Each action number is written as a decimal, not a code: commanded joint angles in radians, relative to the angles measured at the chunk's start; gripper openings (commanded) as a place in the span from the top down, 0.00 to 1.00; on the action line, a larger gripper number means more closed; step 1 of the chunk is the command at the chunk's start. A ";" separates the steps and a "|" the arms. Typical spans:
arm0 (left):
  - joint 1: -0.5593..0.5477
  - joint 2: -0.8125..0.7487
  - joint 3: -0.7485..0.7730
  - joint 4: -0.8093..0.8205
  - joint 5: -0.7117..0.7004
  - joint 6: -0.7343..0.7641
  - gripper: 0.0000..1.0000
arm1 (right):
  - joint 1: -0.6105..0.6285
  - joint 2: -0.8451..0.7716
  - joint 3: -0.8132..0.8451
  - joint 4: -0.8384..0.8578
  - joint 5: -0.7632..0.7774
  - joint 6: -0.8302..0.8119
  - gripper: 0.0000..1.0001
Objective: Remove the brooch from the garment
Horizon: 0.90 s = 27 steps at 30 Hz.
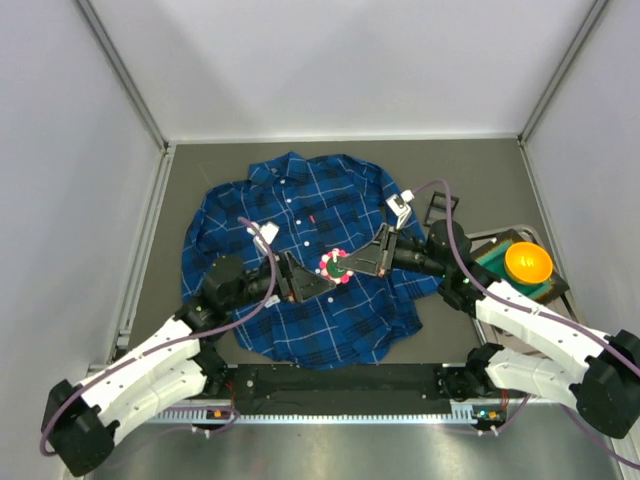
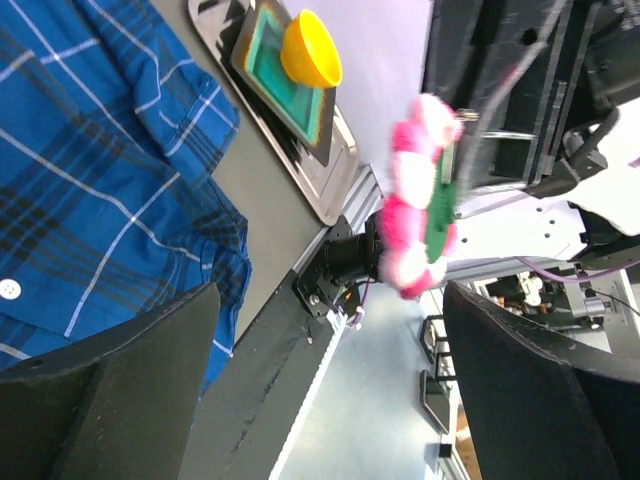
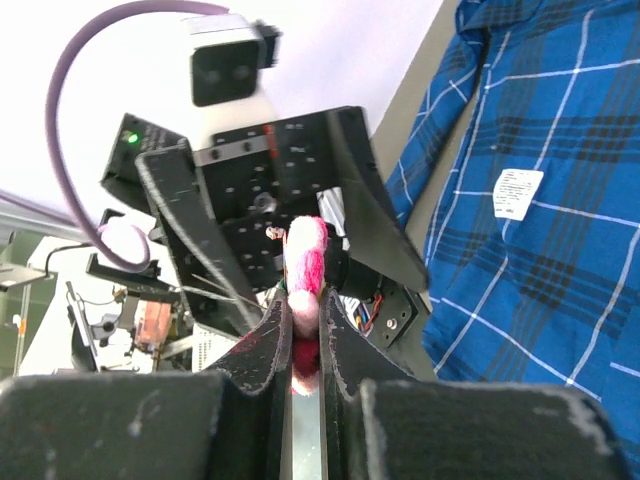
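Note:
The blue plaid garment [image 1: 300,200] lies spread on the dark table. My right gripper [image 1: 348,266] is shut on the pink and red brooch [image 1: 334,267] over the shirt's middle. The right wrist view shows the brooch [image 3: 305,262] pinched edge-on between the two fingers [image 3: 270,335]. My left gripper [image 1: 318,278] faces it from the left with its jaws wide open and nothing between them. In the left wrist view the brooch [image 2: 415,215] hangs ahead of those open fingers [image 2: 110,390], apart from them and off the cloth [image 2: 90,180].
A yellow bowl [image 1: 528,262] sits on a green-topped tray [image 1: 497,262] at the right edge, also visible as the bowl [image 2: 310,50] in the left wrist view. A white printed tag [image 1: 266,234] lies on the shirt. Grey walls enclose the table.

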 commanded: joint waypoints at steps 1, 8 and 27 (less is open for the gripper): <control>0.006 0.074 0.043 0.164 0.059 -0.040 0.02 | -0.005 -0.015 -0.002 0.095 -0.047 0.000 1.00; 0.015 0.082 0.023 0.241 0.068 -0.067 0.10 | -0.005 -0.012 -0.008 0.084 -0.056 -0.017 1.00; 0.020 0.124 0.044 0.304 0.042 -0.086 0.10 | 0.018 -0.001 -0.002 0.072 -0.053 -0.043 1.00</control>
